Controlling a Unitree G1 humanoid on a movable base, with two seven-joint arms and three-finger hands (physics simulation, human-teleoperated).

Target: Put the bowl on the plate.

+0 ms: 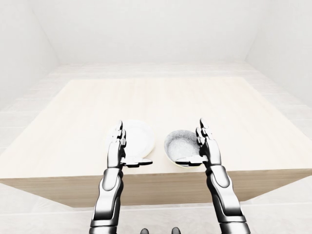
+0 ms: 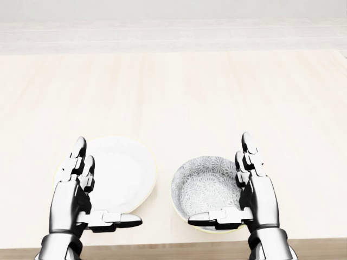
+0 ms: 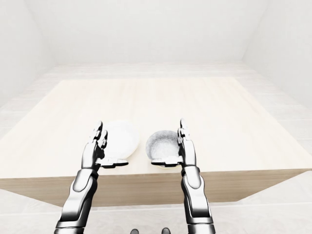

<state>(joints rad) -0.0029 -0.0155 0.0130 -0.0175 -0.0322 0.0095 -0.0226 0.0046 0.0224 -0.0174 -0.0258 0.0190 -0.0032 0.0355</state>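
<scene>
A grey patterned bowl sits on the pale wooden table near its bottom edge in the head view. Just left of it lies a white plate, apart from the bowl. My right hand stands open at the bowl's right side, fingers upright and thumb reaching across the bowl's near rim. My left hand is open over the plate's left part, thumb pointing right across its near edge. Neither hand closes on anything.
The table's near edge runs just under both hands in the left-eye view. Pale floor and white walls surround the table.
</scene>
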